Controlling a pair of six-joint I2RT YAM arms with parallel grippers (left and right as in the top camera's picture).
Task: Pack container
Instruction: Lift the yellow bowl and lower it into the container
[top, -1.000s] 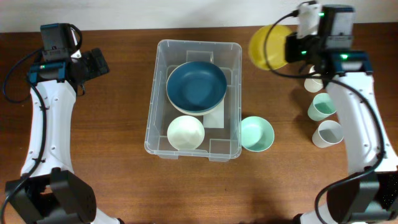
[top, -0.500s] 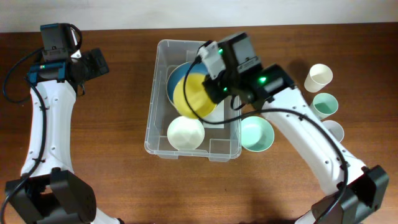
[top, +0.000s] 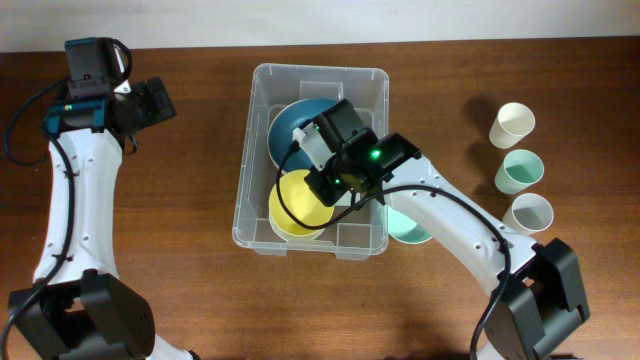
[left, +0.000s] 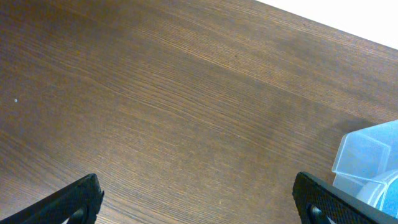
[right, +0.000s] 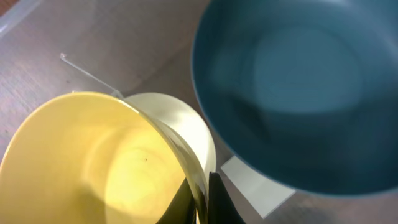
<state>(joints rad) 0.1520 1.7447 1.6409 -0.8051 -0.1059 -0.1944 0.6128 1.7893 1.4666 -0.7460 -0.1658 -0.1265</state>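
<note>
The container (top: 246, 160), a large clear bin, stands mid-table. A dark blue bowl (top: 290, 125) lies in its far half. My right gripper (top: 322, 182) reaches into the near half, shut on the rim of a yellow bowl (top: 293, 203). In the right wrist view that yellow bowl (right: 93, 162) sits over a white bowl (right: 186, 118), with the blue bowl (right: 298, 81) beside it and the gripper (right: 204, 190) pinching the yellow rim. My left gripper (top: 150, 100) stands open at the far left over bare wood (left: 199, 208), holding nothing. A container corner (left: 367, 152) shows at right.
A mint bowl (top: 412, 228) sits on the table just right of the bin, partly under my right arm. Three cups stand at the far right: cream (top: 512, 123), mint (top: 522, 170) and white (top: 528, 213).
My right arm has swung from the back right into the container, carrying the yellow bowl down onto the white bowl. The left arm has not moved.
</note>
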